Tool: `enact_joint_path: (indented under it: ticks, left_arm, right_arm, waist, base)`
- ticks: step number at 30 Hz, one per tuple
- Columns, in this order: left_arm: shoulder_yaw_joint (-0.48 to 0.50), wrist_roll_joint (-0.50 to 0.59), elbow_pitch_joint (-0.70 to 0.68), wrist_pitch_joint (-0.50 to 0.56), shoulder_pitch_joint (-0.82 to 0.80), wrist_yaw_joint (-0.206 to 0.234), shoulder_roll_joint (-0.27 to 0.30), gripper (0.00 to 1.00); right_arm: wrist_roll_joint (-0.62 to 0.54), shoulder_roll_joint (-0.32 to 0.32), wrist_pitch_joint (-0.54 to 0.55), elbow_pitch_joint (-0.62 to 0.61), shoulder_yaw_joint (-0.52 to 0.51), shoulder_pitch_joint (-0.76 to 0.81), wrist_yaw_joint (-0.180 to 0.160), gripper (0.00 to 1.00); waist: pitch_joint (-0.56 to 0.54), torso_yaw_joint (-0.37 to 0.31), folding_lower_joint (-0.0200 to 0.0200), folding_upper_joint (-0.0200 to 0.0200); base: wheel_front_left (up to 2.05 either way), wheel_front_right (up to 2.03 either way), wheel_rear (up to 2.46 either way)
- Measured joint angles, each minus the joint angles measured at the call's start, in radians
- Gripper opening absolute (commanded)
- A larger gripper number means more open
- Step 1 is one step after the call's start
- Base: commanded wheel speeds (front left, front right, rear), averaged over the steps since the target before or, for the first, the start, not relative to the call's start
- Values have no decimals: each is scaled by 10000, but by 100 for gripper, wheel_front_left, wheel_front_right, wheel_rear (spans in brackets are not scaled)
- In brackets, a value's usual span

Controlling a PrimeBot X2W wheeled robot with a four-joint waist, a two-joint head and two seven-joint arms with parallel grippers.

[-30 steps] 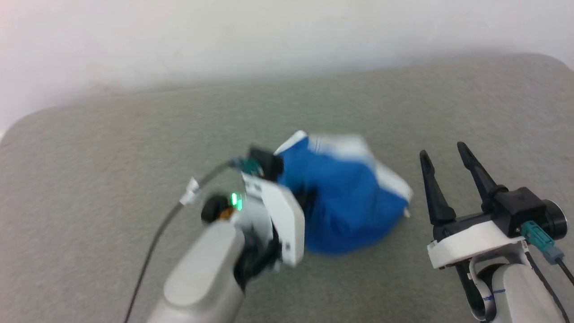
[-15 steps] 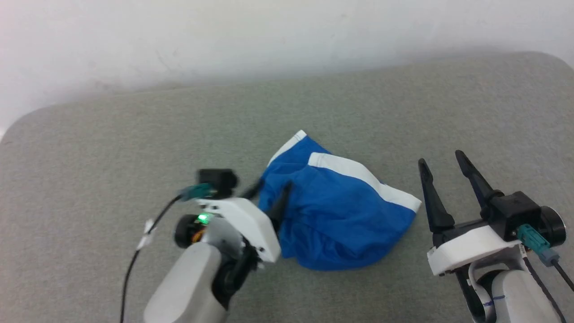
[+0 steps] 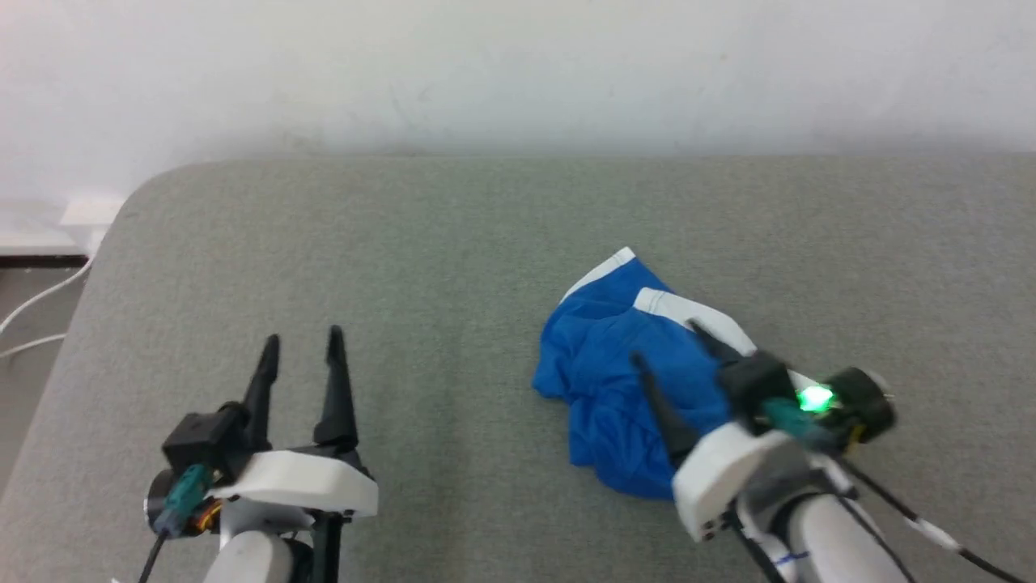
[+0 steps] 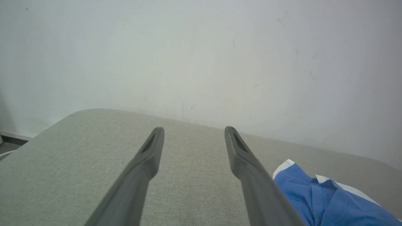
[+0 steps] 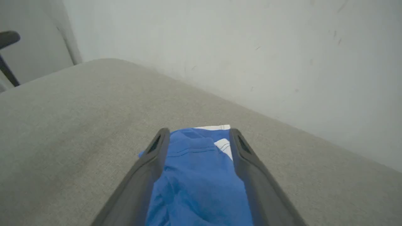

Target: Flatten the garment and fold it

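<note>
The garment (image 3: 603,380) is a crumpled heap of bright blue fabric with white stripes, lying right of centre on the grey padded surface (image 3: 421,267). My right gripper (image 3: 665,344) hangs open over the heap's right part, its fingers pointing up and left. In the right wrist view the blue garment (image 5: 198,182) lies between the spread fingers of the right gripper (image 5: 198,133), and I cannot tell whether they touch it. Well left of the cloth, my left gripper (image 3: 299,348) stands open with nothing in it. The left wrist view has the left gripper (image 4: 193,131) open, the garment (image 4: 329,204) at lower right.
A white wall (image 3: 518,73) runs along the back of the surface. The surface's rounded left corner (image 3: 142,190) drops to a floor with white cables (image 3: 32,308). A dark object (image 5: 8,39) shows at the right wrist view's upper left.
My left gripper opened, let go of the garment and drew back to the left. The right gripper moved from beside the heap to over it. The head camera has also shifted.
</note>
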Motion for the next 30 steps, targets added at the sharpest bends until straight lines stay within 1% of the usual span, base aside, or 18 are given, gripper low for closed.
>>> enact_joint_path:
  ticks: [2, 4, 9, 10, 11, 12, 13, 17, 20, 24, 27, 30]
  left_arm:
    - [370, 155, -307, -6, 181, 44, -144, 100]
    - [625, 326, -529, -6, 271, 25, -347, 100]
    - [945, 759, -709, -8, 295, -382, -821, 100]
    - [1012, 805, -702, -8, 294, -468, -899, 100]
    - [1060, 851, -694, -8, 293, -552, -961, 100]
    - [1103, 899, -683, -8, 291, -639, -1018, 100]
    - [1129, 920, -660, -8, 291, -715, -1066, 100]
    - [1294, 1003, -568, -8, 289, -890, -1225, 100]
    - [1459, 1093, -523, -8, 289, -953, -1271, 100]
    - [1595, 1218, -512, -8, 290, -1039, -1317, 100]
    - [1643, 1279, -502, -8, 290, -1124, -1348, 100]
    - [1687, 1340, -470, -8, 290, -1198, -1354, 100]
  right_arm:
    - [6, -161, 859, 345, 725, -314, 6, 100]
    - [-44, -431, 1737, 685, 1150, -702, 4, 100]
    - [-138, -750, 3762, 1519, 1407, -1612, 2, 100]
    - [-140, -794, 4044, 1659, 1522, -1743, 4, 78]
    - [-140, -825, 4320, 1779, 1574, -1856, 4, 38]
    - [-134, -853, 4598, 1879, 1634, -1956, 4, 9]
    - [-96, -871, 4805, 1937, 1701, -2031, 4, 0]
    - [167, -826, 4936, 1733, 1894, -2246, 2, 0]
    - [523, -598, 4579, 1358, 2134, -2465, 2, 0]
    - [1208, -221, 3831, 650, 2387, -2905, 4, 0]
    - [1862, -2, 3170, -10, 2111, -3234, 4, 0]
    - [1981, 69, 2811, -422, 1302, -3298, 4, 0]
  waist:
    - [54, 178, 0, 0]
    - [141, 345, 0, 0]
    - [457, 727, 1, 0]
    - [516, 809, 1, 1]
    - [569, 888, 1, 1]
    - [617, 967, 1, 0]
    - [661, 1046, 1, 0]
    - [779, 1289, 1, 0]
    - [763, 1336, 2, 0]
    - [659, 1249, 2, 0]
    - [569, 1168, 1, 1]
    - [481, 1089, 1, 0]
  base:
    - [0, 0, 0]
    - [0, 0, 0]
    - [0, 0, 0]
    - [0, 0, 0]
    - [0, 0, 0]
    - [0, 0, 0]
    - [0, 0, 0]
    - [0, 0, 0]
    - [0, 0, 0]
    - [0, 0, 0]
    - [0, 0, 0]
    - [0, 0, 0]
